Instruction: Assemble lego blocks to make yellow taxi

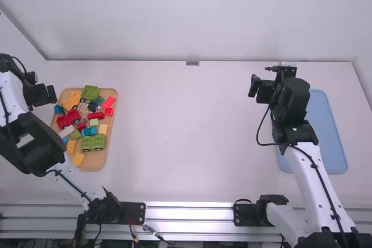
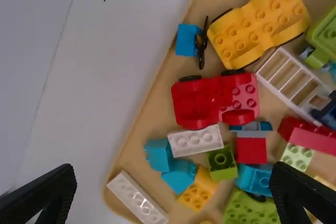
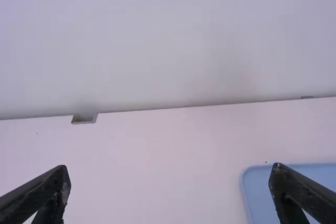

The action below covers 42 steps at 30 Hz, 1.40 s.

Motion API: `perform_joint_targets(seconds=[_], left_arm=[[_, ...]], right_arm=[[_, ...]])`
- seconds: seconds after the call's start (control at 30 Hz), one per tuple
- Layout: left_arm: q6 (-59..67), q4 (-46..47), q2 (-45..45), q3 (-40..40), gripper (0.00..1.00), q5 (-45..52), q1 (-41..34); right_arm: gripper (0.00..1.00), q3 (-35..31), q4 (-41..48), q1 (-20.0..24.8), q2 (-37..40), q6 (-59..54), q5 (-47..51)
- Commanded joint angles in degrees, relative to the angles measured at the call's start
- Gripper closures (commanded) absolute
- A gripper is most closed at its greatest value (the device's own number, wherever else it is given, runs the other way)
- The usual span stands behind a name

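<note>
l. end effector (image 2: 175, 169) wide open, empty, by the tan tray (image 1: 99, 162) of blocks; r. end effector (image 3: 170, 168) also wide open, empty, near the flat blue plastic tray (image 1: 326, 132); the yellow studded plastic wheeled base (image 2: 257, 18), prob. the taxi's chassis, lies in the tan one; grabbing it could drag the thin black propeller (image 2: 201, 43) b/c it's just beside; crowded neighbours might block a finger or tip; offset grip = base twists, poss. slips.

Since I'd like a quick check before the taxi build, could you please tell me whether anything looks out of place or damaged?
Nothing clearly stands out. The blocks lie jumbled in the tan tray, the yellow wheeled piece among them, with no visible damage.
</note>
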<state>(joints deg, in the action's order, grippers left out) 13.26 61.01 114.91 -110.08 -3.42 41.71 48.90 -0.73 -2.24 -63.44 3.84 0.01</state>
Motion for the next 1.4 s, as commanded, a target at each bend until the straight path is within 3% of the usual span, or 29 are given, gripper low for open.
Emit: perform_joint_targets(seconds=[0.0, 0.2, 0.3, 0.6, 0.9, 1.13, 1.27, 1.37], left_arm=[[-0.3, -1.6, 0.1, -0.9, 0.01, 5.0, -0.5], [10.1, -6.0, 0.1, -1.0, 0.02, 9.0, 0.0], [21.6, -6.6, 0.2, -0.9, 0.01, 8.2, -0.3], [28.8, -7.9, 1.2, -1.1, 0.01, 3.2, -1.6], [32.7, -5.7, 10.2, -2.3, 0.01, -1.2, -1.6], [38.7, -3.7, 16.1, -7.5, 0.02, 4.7, -2.5], [41.9, -7.3, 17.4, -7.6, 0.07, 7.3, -3.5], [41.9, -10.1, 17.4, -7.6, 0.04, 9.1, -3.5]], right_arm=[[0.01, 1.9, -0.3, 0.1, -0.3, -1.3, 0.0], [0.01, 1.9, -0.1, 0.1, -0.3, -2.8, 0.0], [0.01, 1.9, 0.4, 0.0, -0.3, -2.6, 0.0], [0.01, 1.9, 2.3, 0.0, -0.2, 0.5, 0.0], [0.01, 1.9, 2.3, 0.0, -0.2, 2.6, -0.4], [0.01, 1.9, 2.6, -0.1, -0.2, 2.4, -0.4], [0.01, 1.9, 3.0, -0.1, -0.2, 2.4, -0.4], [0.01, 1.9, 2.9, -0.1, -0.2, 2.4, -0.4]])
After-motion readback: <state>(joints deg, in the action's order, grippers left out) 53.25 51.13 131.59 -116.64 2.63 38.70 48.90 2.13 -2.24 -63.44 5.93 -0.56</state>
